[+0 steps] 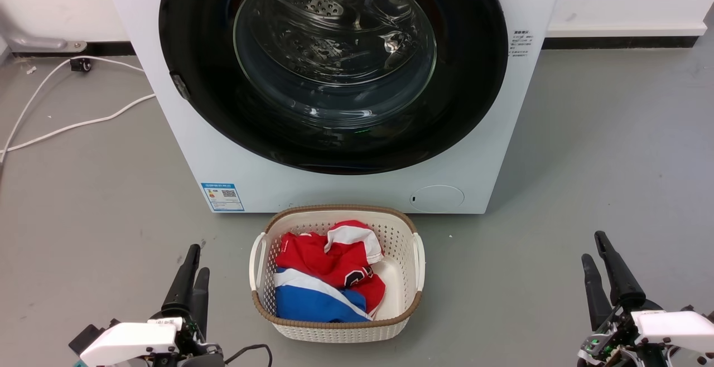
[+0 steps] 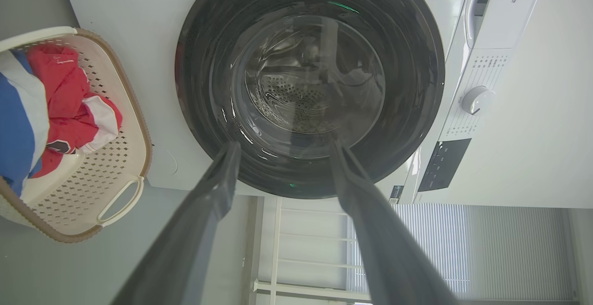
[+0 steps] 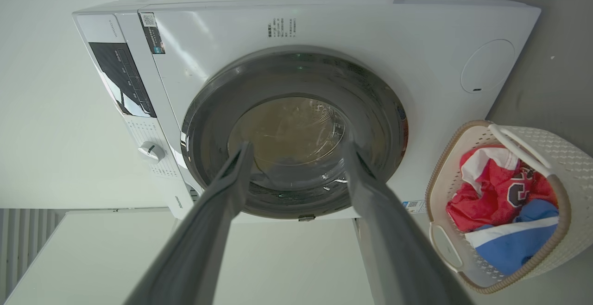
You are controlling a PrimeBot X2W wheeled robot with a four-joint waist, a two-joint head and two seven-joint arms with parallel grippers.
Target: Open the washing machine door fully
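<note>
Your left gripper (image 1: 198, 259) and right gripper (image 1: 592, 245) wait, fingers spread and empty, laundry basket (image 1: 334, 209) between them, closed washing machine door (image 1: 334, 49) well beyond

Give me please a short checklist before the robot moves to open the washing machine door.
1. Left gripper open and empty: ok.
2. Right gripper open and empty: ok.
3. Door shut, nothing touching it: ok.
4. Grey catch at the door's left edge in view: ok.
5. Door unlocked: cannot tell.
6. Door's swing clears the basket standing before the washing machine: cannot tell.
</note>
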